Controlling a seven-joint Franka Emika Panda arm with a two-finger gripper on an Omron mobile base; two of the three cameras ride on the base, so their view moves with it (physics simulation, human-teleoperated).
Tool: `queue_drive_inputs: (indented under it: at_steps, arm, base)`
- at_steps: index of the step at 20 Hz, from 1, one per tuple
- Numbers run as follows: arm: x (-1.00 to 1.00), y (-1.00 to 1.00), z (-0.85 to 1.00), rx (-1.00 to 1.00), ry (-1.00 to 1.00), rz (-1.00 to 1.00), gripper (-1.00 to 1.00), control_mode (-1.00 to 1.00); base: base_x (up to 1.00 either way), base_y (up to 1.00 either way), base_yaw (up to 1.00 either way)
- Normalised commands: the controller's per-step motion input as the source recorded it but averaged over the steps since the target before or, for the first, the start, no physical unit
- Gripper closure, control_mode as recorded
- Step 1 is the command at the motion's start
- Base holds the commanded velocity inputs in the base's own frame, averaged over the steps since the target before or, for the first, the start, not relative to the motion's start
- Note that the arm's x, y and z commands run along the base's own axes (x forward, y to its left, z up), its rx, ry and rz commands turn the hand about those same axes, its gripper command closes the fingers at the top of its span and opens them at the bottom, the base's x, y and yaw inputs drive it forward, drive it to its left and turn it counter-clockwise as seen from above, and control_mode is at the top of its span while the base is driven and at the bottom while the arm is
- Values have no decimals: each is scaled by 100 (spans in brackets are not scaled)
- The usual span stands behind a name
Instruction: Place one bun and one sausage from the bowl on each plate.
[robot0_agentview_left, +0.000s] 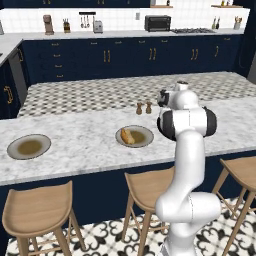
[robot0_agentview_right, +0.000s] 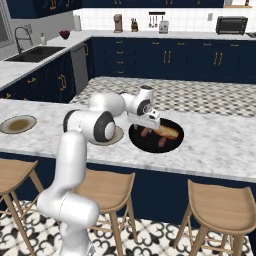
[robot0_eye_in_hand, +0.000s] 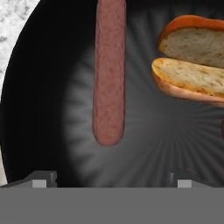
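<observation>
- Left base view: a split golden bun (robot0_agentview_left: 128, 136) is seen lying lengthwise on the farther round grey plate (robot0_agentview_left: 144, 140) with a brownish centre, on the speckled marble counter (robot0_agentview_left: 80, 135); a second such plate (robot0_agentview_left: 20, 152) lies well apart.
- Right base view: the two-finger gripper (robot0_agentview_right: 146, 129) is held over the wide shallow black bowl (robot0_agentview_right: 144, 142).
- Hand view: the jaws are spread fully, nothing held. A smooth reddish sausage (robot0_eye_in_hand: 109, 74) is laid along the view's vertical, beside an open crusty bun (robot0_eye_in_hand: 192, 59).
</observation>
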Motion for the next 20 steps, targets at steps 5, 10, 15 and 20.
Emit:
queue_drive_inputs:
  at_steps: [5,10,15,20]
  arm:
    - [35,0,-28,0,0,0,-100,-100]
    - [30,-3,-24,0,0,0,-100,-100]
    - [3,-1,-32,0,0,0,-100,-100]
    - [-3,0,-15,0,0,0,-100,-100]
  base:
    - [0,0,0]
    - [0,0,0]
    - [0,0,0]
    - [0,0,0]
